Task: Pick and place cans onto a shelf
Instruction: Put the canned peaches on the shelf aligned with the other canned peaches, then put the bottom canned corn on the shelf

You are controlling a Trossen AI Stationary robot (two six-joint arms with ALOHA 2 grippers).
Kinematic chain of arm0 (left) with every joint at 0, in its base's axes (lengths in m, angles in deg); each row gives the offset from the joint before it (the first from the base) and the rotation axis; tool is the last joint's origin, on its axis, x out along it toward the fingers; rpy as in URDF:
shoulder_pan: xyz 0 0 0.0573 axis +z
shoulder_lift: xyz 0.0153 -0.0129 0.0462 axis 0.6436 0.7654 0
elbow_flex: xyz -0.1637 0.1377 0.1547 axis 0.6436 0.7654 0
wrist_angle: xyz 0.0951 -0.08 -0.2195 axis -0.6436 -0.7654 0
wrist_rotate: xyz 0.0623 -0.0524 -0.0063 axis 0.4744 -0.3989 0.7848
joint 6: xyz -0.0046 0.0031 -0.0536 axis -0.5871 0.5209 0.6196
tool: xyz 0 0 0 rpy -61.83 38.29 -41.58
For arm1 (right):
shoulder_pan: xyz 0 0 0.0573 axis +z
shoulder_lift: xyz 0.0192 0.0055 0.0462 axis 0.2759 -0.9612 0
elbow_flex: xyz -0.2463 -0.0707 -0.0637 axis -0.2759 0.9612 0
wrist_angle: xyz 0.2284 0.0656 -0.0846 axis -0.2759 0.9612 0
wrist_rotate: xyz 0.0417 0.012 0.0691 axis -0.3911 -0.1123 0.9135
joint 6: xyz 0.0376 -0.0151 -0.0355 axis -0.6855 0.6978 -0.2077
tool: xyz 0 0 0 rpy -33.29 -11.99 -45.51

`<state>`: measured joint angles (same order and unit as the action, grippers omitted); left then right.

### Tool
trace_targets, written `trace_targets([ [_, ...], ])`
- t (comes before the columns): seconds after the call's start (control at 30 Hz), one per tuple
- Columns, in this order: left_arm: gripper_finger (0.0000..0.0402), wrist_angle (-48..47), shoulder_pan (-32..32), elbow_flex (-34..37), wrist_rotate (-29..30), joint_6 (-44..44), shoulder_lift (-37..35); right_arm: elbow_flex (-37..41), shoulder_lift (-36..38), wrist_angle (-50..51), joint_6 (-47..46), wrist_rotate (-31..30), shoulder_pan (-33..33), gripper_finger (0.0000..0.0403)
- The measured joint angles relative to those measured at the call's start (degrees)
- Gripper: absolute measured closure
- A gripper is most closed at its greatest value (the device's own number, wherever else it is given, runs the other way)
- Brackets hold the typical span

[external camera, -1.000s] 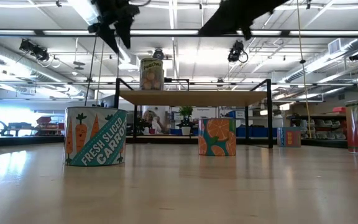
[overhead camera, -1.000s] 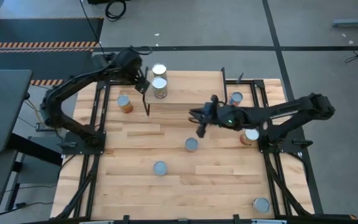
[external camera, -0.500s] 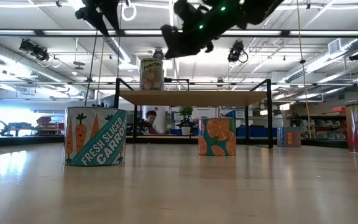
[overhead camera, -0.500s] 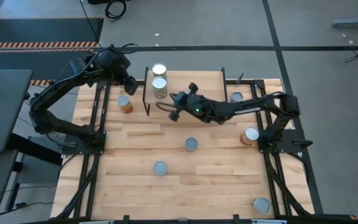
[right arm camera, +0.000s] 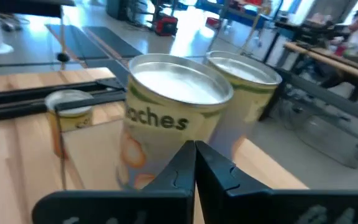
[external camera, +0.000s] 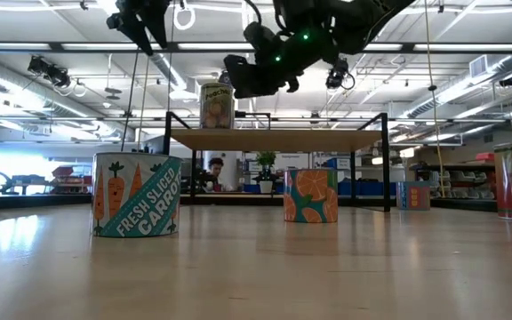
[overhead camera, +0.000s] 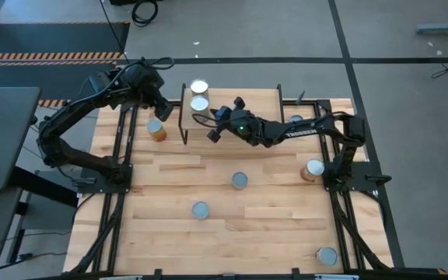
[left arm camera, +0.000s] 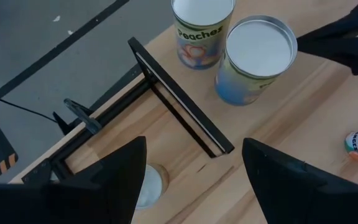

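Two cans stand upright side by side on the light-wood shelf (overhead camera: 232, 109): a "Peaches" can (overhead camera: 199, 104) and a second can (overhead camera: 199, 87) behind it. My right gripper (overhead camera: 211, 131) is shut and empty above the shelf. It points at the Peaches can (right arm camera: 166, 118) from the table's right, a short way off. My left gripper (overhead camera: 160, 109) is open and empty above the shelf's left edge. Its fingers stand wide apart in the left wrist view (left arm camera: 194, 180). Below it an orange can (overhead camera: 155, 130) stands on the table.
More cans stand on the tabletop: one at mid table (overhead camera: 239, 180), one nearer the front (overhead camera: 201, 209), one at the front right corner (overhead camera: 327, 255), one by the right arm's base (overhead camera: 314, 169), and one beside the shelf's right legs (overhead camera: 295, 120). A black frame rail (left arm camera: 179, 99) edges the shelf.
My right gripper has swung from mid table toward the far left, over the shelf, up to the two cans. My left gripper has drawn back from the cans toward the table's left edge. The cans have stayed in place.
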<state>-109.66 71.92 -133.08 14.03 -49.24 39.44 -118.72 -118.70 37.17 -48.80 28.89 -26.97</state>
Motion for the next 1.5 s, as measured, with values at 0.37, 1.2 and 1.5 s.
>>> trace_targets([
  [0.37, 0.0132, 0.0, 0.0, 0.0, 0.0, -0.4, 0.0, 0.0, -0.3, -2.2, -1.2, 3.5, -1.4, 0.039],
  [1.2, 0.0132, 5.0, -6.8, 0.1, -3.7, 1.3, -1.3, 0.0, 23.3, 30.3, -4.3, -1.4, 8.5, 0.039],
  [1.5, 0.0132, 13.7, -16.6, 0.1, -3.7, 2.7, -1.2, 0.0, 39.6, 77.5, -38.5, 3.5, 22.1, 0.0368],
])
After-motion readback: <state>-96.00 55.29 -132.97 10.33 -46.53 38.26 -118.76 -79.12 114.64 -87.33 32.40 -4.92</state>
